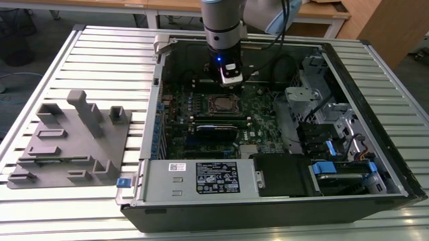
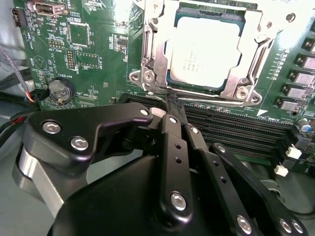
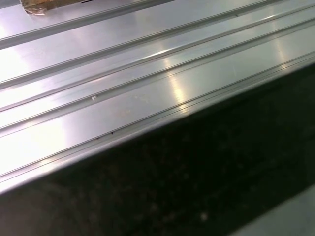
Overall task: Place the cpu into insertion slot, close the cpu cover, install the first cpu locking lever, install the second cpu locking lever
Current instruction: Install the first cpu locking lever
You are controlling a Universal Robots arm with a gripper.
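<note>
The black, multi-link gripper has its two slim fingers pressed together at the tip with nothing visibly held between them, and the tip sits just beside the near edge of the square socket frame. In the exterior view the gripper hangs from the grey arm just above the socket inside the open black computer case.

One cpu, a flat square chip with a silvery-grey metal top, lies seated in the one insertion slot. One cpu cover, a thin bright metal frame with a large square window, lies flat around the chip.

On the green circuit board a round coin battery sits near the gripper's body, and long narrow black card slots run beneath the fingers beside the socket. Outside the case, a grey moulded fixture block rests on the ribbed aluminium table.
</note>
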